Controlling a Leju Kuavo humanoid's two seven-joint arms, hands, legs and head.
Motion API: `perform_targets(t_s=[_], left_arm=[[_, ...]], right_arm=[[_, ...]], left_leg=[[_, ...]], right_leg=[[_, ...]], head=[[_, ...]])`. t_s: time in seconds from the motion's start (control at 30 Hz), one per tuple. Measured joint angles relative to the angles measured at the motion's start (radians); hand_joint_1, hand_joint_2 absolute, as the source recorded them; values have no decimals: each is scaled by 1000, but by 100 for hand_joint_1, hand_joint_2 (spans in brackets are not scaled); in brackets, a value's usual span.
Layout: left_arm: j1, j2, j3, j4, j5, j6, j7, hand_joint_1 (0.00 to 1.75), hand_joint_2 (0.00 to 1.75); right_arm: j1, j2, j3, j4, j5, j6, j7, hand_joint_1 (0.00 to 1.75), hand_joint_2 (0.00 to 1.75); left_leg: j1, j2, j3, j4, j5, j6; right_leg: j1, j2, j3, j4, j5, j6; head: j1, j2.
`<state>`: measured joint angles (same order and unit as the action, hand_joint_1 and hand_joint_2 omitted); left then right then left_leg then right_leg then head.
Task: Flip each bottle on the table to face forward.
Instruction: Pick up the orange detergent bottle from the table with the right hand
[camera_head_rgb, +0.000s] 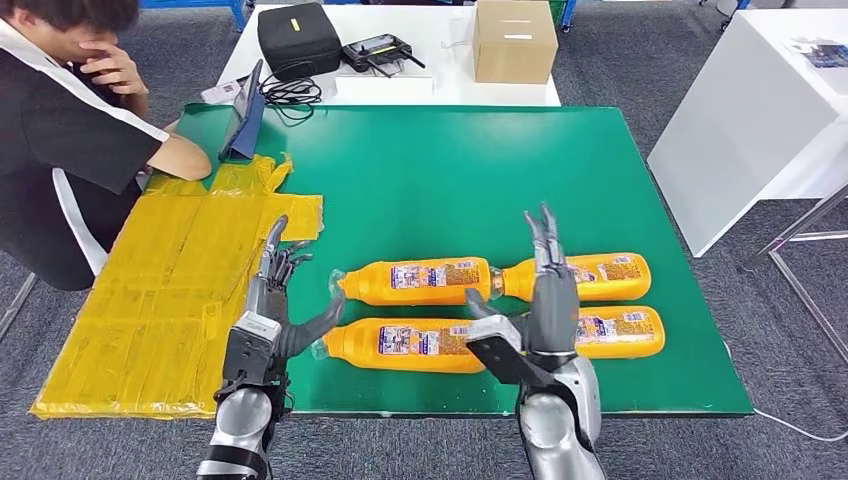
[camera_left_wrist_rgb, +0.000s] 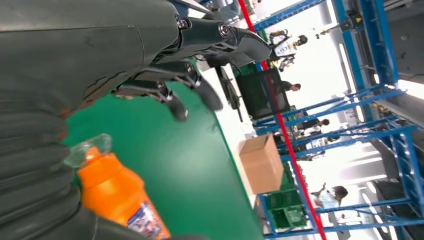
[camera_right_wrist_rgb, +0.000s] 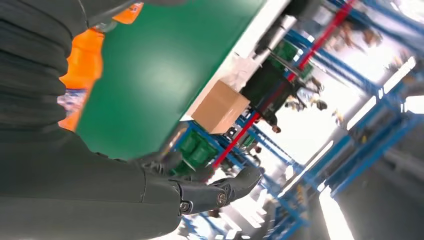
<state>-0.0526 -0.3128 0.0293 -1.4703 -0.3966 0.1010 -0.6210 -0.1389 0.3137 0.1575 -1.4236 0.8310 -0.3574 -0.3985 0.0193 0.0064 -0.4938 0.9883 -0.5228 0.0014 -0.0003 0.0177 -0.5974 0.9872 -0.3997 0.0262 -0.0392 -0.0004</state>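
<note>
- Green covers the surface (camera_head_rgb: 480, 180) you are working over; grey floor lies around it, and a white table (camera_head_rgb: 400, 50) stands behind it.
- On that white table you can see a black case (camera_head_rgb: 297, 38), a black device with antennas (camera_head_rgb: 378, 50) and a cardboard box (camera_head_rgb: 514, 40).
- Yellow tape patches (camera_head_rgb: 170, 290) cover the left part of the green surface, and a person (camera_head_rgb: 70, 130) in black sits at that side, forearm resting near a propped tablet (camera_head_rgb: 245, 115).
- Four orange bottles lie on their sides in two rows near the front edge, labels showing.
- In the far row, the far left bottle (camera_head_rgb: 415, 281) and the far right bottle (camera_head_rgb: 590, 277) lie in line, just beside each other.
- In the near row, the near left bottle (camera_head_rgb: 405, 345) lies just in front of the far left one; the near right bottle (camera_head_rgb: 615, 332) is partly hidden behind your right hand.
- Your left hand (camera_head_rgb: 278, 290) hovers just left of the bottles, its fingers (camera_left_wrist_rgb: 175, 105) apart and holding nothing, the thumb pointing toward the far left bottle's cap.
- From the left wrist you see an orange bottle neck with a clear cap close below the hand.
- Your right hand (camera_head_rgb: 545, 290) is raised over the middle of the bottle group, fingers (camera_head_rgb: 540, 235) straight, upward and holding nothing.
</note>
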Motion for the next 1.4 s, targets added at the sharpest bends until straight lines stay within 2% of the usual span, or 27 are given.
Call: perform_targets(t_s=[0.17, 0.5, 0.7, 0.8, 0.93, 1.1, 1.4], left_arm=[[-34, 0, -4, 4, 5, -15, 10, 0, 175], [-64, 0, -15, 21, 7, -28, 13, 0, 175], [-132, 0, -52, 73, 24, -50, 22, 0, 175], [-162, -1, -69, 100, 34, -58, 25, 0, 175], [-197, -3, -85, 144, 49, -69, 24, 0, 175], [-235, -6, -102, 201, 67, -82, 7, 0, 175], [-285, -14, -133, 285, 87, -90, -10, 0, 175]], right_arm=[[-99, -6, 60, 121, 109, -36, 43, 0, 175], [-181, -15, 119, 243, 212, -72, 74, 0, 175], [-338, -5, 186, 481, 414, -90, 162, 0, 175], [-411, 10, 219, 616, 466, -75, 205, 0, 175], [-491, 23, 241, 771, 484, -38, 238, 0, 175], [-542, 26, 244, 903, 493, -17, 279, 0, 175], [-578, 18, 234, 1029, 459, 70, 294, 0, 175]], left_leg=[[0, -1, 1, 0, 1, 0], [0, 0, 0, 0, 0, 0], [-1, 0, 1, 0, 1, 0], [0, -1, 1, 1, 2, -1], [0, -2, 1, 1, 2, -1], [-1, -4, 1, 1, 2, -1], [-1, -4, 1, 1, 2, -1]], right_leg=[[0, 0, 0, 0, 0, 0], [0, 0, 0, 0, 0, 0], [0, 0, 0, 1, 1, 0], [0, 0, 0, 2, 1, 0], [0, -1, 0, 2, 0, 0], [0, -1, 0, 2, 0, 0], [-1, -1, -1, 1, 0, 0]], head=[[0, 0], [0, 0], [0, 0], [0, 0], [0, 0], [0, 0], [0, 0]])
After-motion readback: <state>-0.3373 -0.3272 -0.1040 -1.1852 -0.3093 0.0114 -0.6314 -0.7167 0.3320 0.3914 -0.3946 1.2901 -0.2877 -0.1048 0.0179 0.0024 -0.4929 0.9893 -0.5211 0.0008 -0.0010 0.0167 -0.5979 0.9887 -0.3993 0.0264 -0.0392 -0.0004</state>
